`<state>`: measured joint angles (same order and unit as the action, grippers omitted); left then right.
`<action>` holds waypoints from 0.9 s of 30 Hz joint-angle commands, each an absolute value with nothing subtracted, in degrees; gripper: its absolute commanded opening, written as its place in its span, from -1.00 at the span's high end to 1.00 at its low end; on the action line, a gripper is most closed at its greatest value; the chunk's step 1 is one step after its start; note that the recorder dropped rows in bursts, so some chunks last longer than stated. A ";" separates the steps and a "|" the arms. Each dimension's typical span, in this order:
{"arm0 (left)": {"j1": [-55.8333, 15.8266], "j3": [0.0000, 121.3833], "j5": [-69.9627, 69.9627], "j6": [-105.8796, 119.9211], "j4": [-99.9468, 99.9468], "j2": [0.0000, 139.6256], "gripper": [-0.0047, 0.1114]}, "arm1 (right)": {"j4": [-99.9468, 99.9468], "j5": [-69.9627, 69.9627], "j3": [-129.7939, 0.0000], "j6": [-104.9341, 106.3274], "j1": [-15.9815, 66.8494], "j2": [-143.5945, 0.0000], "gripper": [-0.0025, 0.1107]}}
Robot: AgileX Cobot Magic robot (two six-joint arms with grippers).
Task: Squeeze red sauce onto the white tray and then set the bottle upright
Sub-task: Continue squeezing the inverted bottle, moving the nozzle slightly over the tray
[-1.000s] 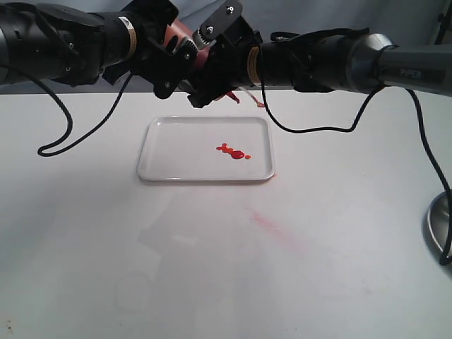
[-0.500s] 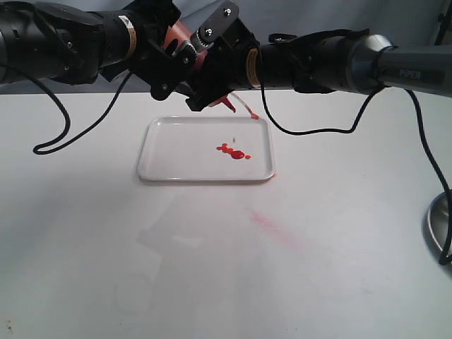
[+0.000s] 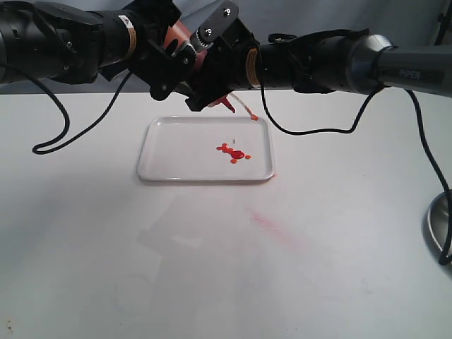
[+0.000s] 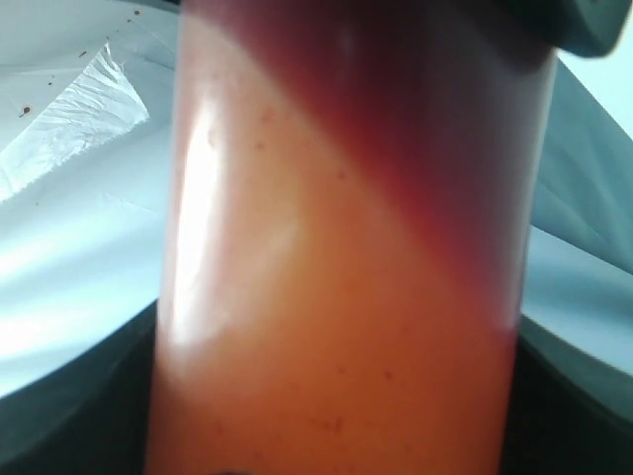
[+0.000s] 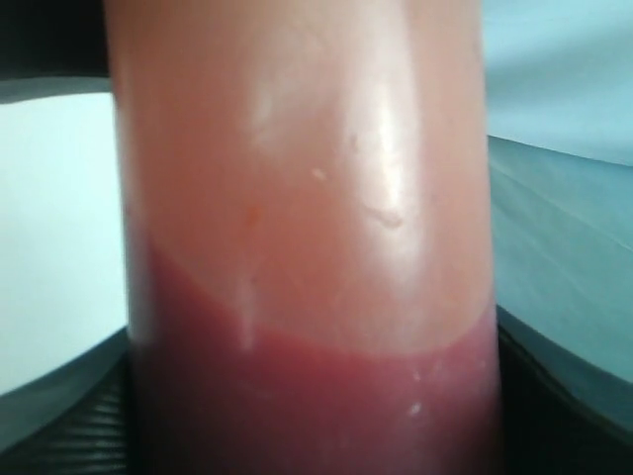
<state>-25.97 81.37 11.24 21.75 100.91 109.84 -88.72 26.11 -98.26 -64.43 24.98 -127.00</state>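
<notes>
The bottle (image 3: pixel 181 33) hangs tilted above the far edge of the white tray (image 3: pixel 176 152), its red nozzle (image 3: pixel 229 105) pointing down and its tethered cap (image 3: pixel 254 117) dangling over the rim. Its stained orange-red wall fills the left wrist view (image 4: pixel 346 277) and the right wrist view (image 5: pixel 307 198), with dark sauce pooled inside. My left gripper (image 3: pixel 168 65) and right gripper (image 3: pixel 206 76) are both shut on the bottle's body from opposite sides. Red sauce (image 3: pixel 236 153) lies as small glossy blobs right of the tray's middle.
A faint pink smear (image 3: pixel 272 227) marks the table in front of the tray. A grey round metal dish (image 3: pixel 438 224) sits at the right edge. Black cables (image 3: pixel 51 145) droop from both arms toward the table. Crumpled clear plastic (image 4: pixel 84 104) shows behind the bottle.
The bottle has tipped further, so the nozzle and cap now sit lower over the tray's far rim. A few more red drops have landed beside the blob.
</notes>
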 commanded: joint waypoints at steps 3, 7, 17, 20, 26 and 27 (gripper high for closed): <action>-26.25 82.14 10.24 19.33 99.95 108.65 0.92 | -88.13 30.14 -98.14 -64.89 26.10 -126.38 0.96; -26.25 82.14 10.37 18.84 99.95 108.65 0.92 | -88.13 30.14 -98.14 -64.89 26.10 -126.38 0.96; -26.25 82.14 10.52 17.79 95.78 108.65 0.92 | -88.13 27.63 -98.14 -64.89 26.10 -126.38 0.96; -26.25 82.14 10.52 17.79 94.14 108.65 0.92 | -88.13 27.63 -98.14 -64.89 26.10 -126.38 0.96; -26.25 82.14 10.52 17.79 91.71 108.65 0.92 | -88.13 27.79 -98.14 -64.89 26.10 -126.38 0.96; -26.25 82.14 10.52 17.79 91.71 108.65 0.91 | -88.13 27.87 -98.14 -64.89 26.10 -126.38 0.96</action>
<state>-25.86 81.37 11.19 22.29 96.33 109.84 -88.72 25.79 -98.26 -64.65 24.98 -127.00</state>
